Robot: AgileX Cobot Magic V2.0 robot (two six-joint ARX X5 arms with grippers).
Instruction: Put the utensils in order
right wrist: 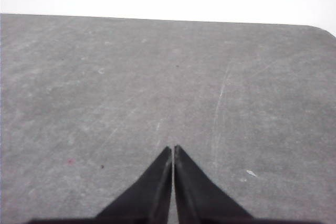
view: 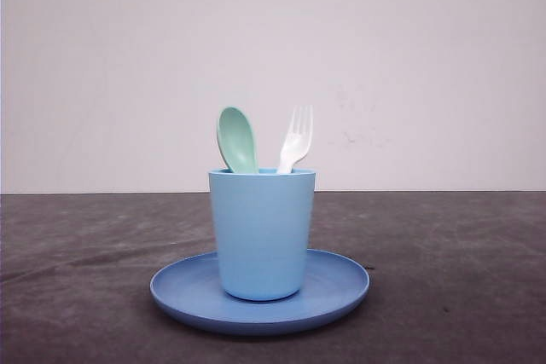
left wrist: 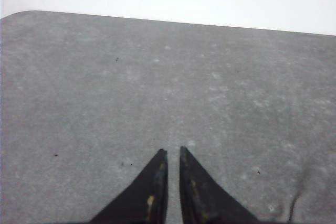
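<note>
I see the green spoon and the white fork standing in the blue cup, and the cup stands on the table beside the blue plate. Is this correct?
Not quite. The green spoon and the white fork do stand in the blue cup, but the cup stands on the blue plate, near its middle, not on the table beside it. The front view shows this.

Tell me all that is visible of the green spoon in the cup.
The spoon is mint green and looks like smooth plastic. Its oval bowl stands up above the rim of the light blue cup, leaning a little to the left, beside the white fork. The handle goes down into the cup and is hidden, so what it rests on inside cannot be seen. The cup stands on a round blue plate. No gripper touches the spoon.
</note>
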